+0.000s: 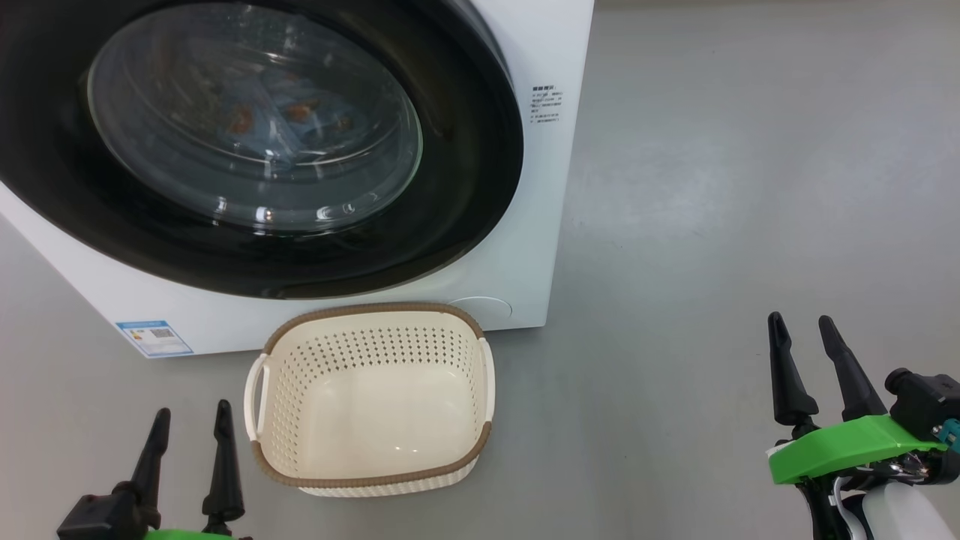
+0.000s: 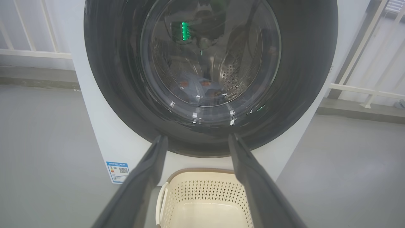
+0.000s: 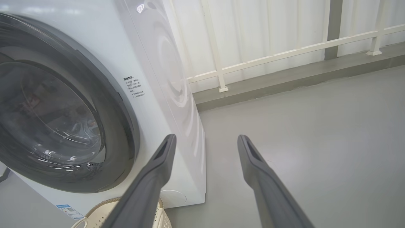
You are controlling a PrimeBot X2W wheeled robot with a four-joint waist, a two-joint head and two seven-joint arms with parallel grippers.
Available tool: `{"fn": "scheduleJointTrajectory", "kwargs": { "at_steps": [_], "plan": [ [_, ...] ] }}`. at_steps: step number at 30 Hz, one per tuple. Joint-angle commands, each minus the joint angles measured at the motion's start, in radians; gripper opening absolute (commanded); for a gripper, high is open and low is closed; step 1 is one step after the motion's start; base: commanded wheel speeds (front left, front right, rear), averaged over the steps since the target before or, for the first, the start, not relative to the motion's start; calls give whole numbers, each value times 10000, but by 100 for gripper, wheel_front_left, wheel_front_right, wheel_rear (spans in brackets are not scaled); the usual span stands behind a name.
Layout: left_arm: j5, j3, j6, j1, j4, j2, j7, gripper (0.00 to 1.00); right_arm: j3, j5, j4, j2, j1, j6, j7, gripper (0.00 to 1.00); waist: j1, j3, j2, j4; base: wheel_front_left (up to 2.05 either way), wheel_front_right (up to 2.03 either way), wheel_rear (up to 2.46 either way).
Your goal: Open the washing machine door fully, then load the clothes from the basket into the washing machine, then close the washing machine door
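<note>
Bright, even light, with glints on the washing machine door (image 1: 255, 142).

The door (image 1: 465, 187) sits closed on the washer (image 1: 540, 247), with clothes (image 1: 277, 120) behind its glass. The basket (image 1: 375, 309) stands on the floor (image 1: 712, 225) just before it. The left gripper (image 1: 193, 407) and right gripper (image 1: 799, 317) flank it, the 2 with fingers parted.

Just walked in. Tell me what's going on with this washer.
A two-armed robot is set to do laundry, and the job looks not yet started. The washing machine door looks shut, and the clothes lie in the drum behind its glass. The basket stands empty on the floor in front of the washing machine. The left gripper hangs open just left of the basket and the right gripper open well to its right, neither touching anything.
</note>
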Motion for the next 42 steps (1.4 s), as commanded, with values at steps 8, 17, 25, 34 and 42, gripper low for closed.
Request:
{"fn": "scheduleJointTrajectory", "kwargs": {
  "at_steps": [8,17,25,34,42],
  "plan": [
    [164,370,-21,25,-256,142,-65,100,210,-86,-241,-43,88,0,-51,100,-1,-32,0,-7,0,0,0],
    [193,354,-21,-4,-311,154,-65,100,176,-85,-254,-31,70,0,-51,100,-1,18,0,20,0,0,0],
    [252,397,-21,-14,-336,144,-65,100,157,-86,-282,-22,54,0,-51,100,-1,74,0,45,0,0,0],
    [314,481,-21,-58,-345,110,-65,100,99,-88,-307,-18,31,0,-51,100,-1,153,0,99,0,0,0],
    [318,503,-21,-94,-294,93,-65,100,71,-107,-308,-22,9,0,-51,100,-1,173,0,140,0,0,0]
  ]
}}
